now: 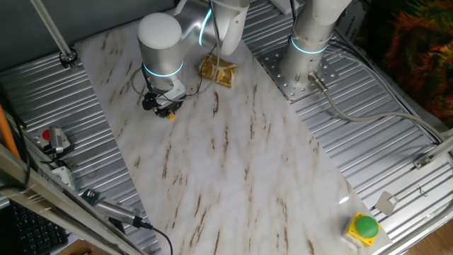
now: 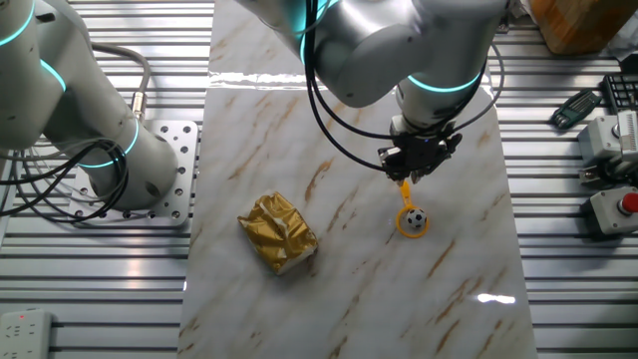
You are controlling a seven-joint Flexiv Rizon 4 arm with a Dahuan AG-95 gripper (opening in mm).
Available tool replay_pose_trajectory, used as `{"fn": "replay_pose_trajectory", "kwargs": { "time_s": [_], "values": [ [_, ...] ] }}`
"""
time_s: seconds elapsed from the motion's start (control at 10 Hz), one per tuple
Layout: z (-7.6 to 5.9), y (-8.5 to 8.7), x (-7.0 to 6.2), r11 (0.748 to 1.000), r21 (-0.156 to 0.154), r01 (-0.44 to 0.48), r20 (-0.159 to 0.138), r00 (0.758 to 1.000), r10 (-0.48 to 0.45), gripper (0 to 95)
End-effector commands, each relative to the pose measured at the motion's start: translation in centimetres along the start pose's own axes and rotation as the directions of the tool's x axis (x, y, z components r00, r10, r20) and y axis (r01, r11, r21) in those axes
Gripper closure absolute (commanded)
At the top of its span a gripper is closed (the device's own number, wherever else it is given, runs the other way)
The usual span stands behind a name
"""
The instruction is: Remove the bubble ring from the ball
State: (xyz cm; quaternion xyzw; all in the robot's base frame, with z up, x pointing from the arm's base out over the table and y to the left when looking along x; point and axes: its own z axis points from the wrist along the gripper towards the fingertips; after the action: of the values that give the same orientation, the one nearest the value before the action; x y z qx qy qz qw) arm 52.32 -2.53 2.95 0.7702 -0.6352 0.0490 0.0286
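Observation:
The bubble ring's yellow-orange hoop [image 2: 402, 227] lies on the marble board around the small black-and-white ball [image 2: 417, 216]. Its short handle [image 2: 405, 191] points up into my gripper [image 2: 408, 177]. The gripper stands directly over the handle's end, and its dark fingers look closed on it. In the one fixed view the gripper [image 1: 165, 108] is low over the board at the far left. Only an orange bit of the ring [image 1: 170, 115] shows beneath it there, and the ball is hidden.
A crumpled gold foil packet [image 2: 279, 232] lies left of the ring and also shows in the one fixed view [image 1: 217, 71]. A second arm's base [image 2: 110, 165] stands on the ribbed table. A green button [image 1: 366, 227] sits at the near right corner.

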Motion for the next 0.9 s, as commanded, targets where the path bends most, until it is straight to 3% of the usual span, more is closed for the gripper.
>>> {"fn": "replay_pose_trajectory", "kwargs": {
  "time_s": [0.1, 0.9],
  "values": [
    [0.22, -0.06, 0.00, 1.000, 0.003, 0.000, 0.000, 1.000, 0.000, 76.0],
    [0.91, -0.12, -0.16, 1.000, 0.014, -0.001, 0.009, 1.000, 0.001, 76.0]
  ]
}}
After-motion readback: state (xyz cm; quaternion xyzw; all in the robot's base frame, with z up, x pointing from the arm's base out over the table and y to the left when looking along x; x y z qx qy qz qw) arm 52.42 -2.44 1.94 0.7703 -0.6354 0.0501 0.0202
